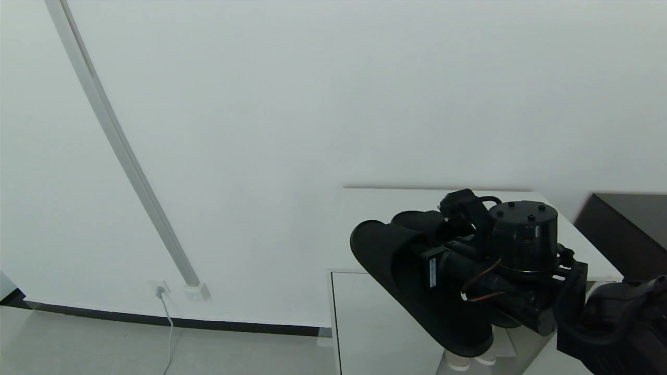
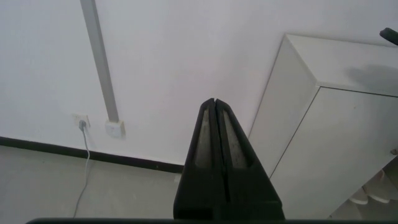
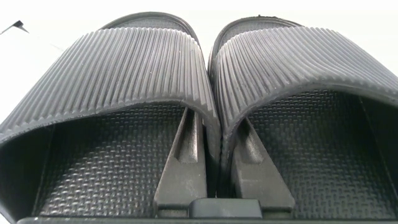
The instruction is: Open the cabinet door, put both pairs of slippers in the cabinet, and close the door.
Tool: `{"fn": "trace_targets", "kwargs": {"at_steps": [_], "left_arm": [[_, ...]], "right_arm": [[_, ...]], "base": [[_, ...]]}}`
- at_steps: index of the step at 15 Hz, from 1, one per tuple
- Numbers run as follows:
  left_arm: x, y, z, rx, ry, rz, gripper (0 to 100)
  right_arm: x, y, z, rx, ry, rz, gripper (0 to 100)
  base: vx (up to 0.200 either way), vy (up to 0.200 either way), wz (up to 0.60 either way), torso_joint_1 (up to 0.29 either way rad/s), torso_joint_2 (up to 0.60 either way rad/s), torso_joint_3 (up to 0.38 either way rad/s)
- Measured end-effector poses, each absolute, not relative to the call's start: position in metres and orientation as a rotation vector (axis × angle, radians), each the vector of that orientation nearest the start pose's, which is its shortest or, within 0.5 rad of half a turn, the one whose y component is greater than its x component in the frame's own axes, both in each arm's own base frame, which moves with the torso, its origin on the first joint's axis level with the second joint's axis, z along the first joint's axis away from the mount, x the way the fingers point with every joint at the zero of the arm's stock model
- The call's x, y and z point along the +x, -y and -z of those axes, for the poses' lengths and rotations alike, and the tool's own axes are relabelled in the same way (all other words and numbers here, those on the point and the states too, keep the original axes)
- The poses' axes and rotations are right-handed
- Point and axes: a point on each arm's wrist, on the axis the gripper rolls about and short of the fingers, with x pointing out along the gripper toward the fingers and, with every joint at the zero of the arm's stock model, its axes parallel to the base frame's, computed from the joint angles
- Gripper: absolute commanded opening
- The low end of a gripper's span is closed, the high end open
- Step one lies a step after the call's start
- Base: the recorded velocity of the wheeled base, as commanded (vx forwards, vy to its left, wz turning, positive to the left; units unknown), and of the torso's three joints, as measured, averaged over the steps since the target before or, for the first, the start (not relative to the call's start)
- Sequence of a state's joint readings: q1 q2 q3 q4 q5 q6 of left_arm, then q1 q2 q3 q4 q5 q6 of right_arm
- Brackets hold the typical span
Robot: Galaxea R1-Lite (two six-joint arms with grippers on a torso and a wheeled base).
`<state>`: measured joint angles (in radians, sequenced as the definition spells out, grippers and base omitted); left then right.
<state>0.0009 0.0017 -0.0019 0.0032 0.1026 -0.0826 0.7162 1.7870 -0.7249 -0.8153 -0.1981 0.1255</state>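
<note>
A pair of black ribbed slippers (image 1: 391,260) hangs in the air in front of the white cabinet (image 1: 469,200), level with its top front edge. My right gripper (image 3: 216,118) is shut on the pair. Each finger lies inside one slipper and they pinch the two inner sides together under the straps (image 3: 124,68). The cabinet stands open on the right in the head view. My left gripper (image 2: 214,109) is shut on nothing, off to the left of the cabinet (image 2: 336,124), pointing at the wall.
A grey cable duct (image 1: 120,151) runs slantwise down the white wall to a socket (image 1: 159,288) with a white cord. Dark furniture (image 1: 625,224) stands right of the cabinet. Small white shapes (image 1: 471,360) show below the slippers; I cannot tell what they are.
</note>
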Motion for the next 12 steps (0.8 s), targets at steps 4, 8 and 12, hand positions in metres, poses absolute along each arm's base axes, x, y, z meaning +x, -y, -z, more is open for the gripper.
{"fn": "trace_targets", "kwargs": {"at_steps": [4, 8, 12], "left_arm": [[-0.0229, -0.0023, -0.0758, -0.083, 0.002, -0.104, 0], [-0.0229, -0.0023, -0.0757, -0.083, 0.001, -0.103, 0], [-0.0229, -0.0023, -0.0757, -0.083, 0.002, -0.104, 0]], "right_arm": [[0.2405, -0.2039, -0.1511, 0.011, -0.259, -0.5, 0], [0.2402, -0.2036, -0.1491, 0.006, -0.265, -0.493, 0], [0.2401, -0.204, -0.1482, 0.004, -0.266, -0.484, 0]], "base": [[-0.2, 0.0, 0.0, -0.004, 0.0, 0.005], [-0.15, 0.0, 0.0, 0.001, 0.0, 0.003], [0.0, 0.0, 0.0, 0.0, 0.0, 0.0]]}}
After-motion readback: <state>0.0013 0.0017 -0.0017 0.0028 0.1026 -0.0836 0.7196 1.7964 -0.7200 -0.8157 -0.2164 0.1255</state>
